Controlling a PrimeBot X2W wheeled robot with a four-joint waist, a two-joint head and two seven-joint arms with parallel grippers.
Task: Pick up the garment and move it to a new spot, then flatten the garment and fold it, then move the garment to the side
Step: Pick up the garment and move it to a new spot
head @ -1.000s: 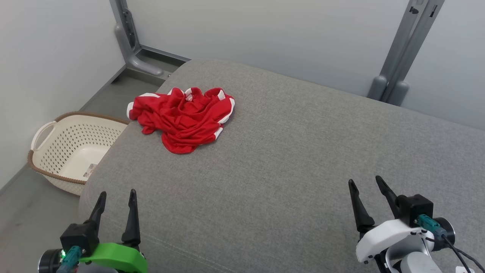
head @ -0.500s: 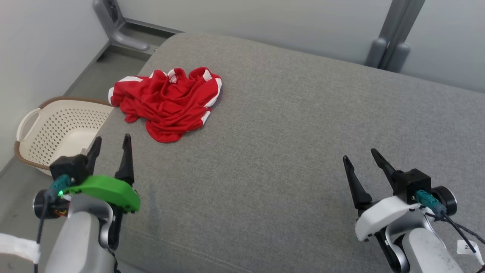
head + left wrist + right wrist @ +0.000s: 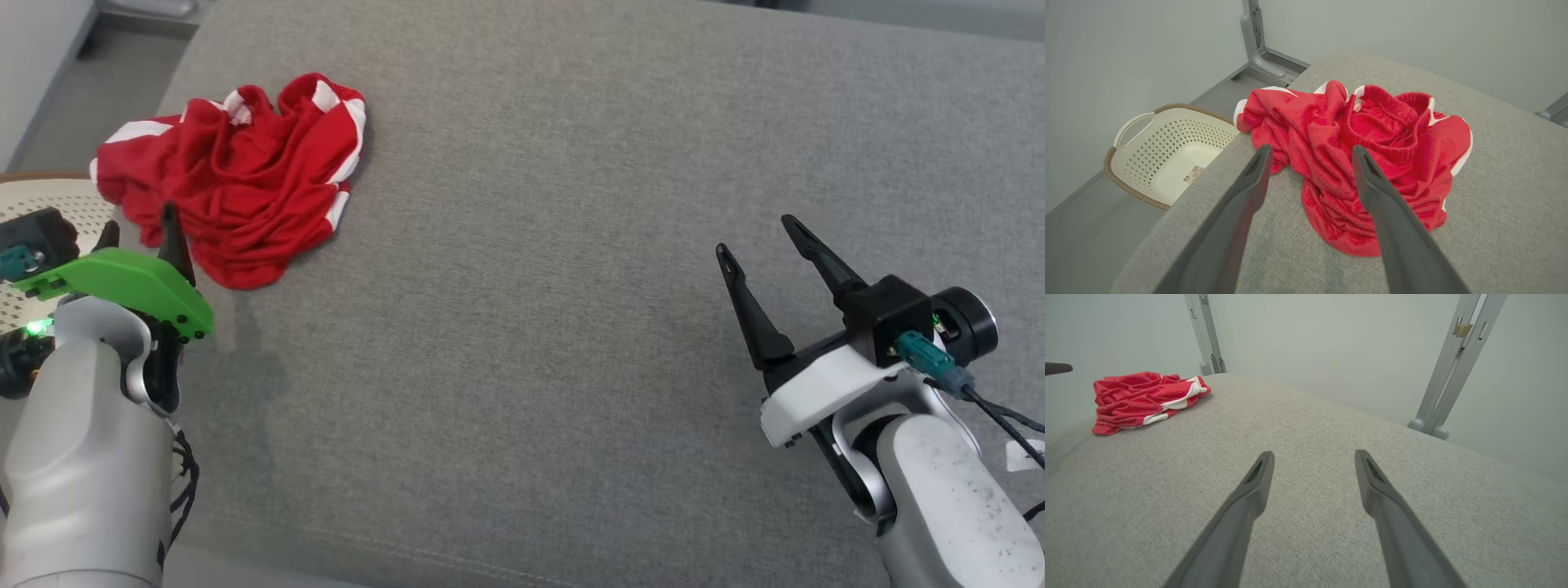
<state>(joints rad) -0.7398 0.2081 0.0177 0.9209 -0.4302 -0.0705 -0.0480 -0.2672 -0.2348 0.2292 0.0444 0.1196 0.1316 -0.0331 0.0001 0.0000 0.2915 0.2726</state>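
Two long dark fingers of my left pincer are standing wide apart and gripping nothing, pointing over the near edge of the crumpled red garment with white side stripes; I cannot tell whether they are touching it. The garment is lying bunched near the far left corner of the broad grey woven-fabric cushion, close to its left edge. My right pincer is also spreading its fingers wide, empty, and hovering over bare fabric well apart from the garment. A cream perforated plastic basket with a brown rim is sitting on the grey floor just beside the cushion's left edge. Pale plain walls are closing in behind, with grey metal posts rising against them.
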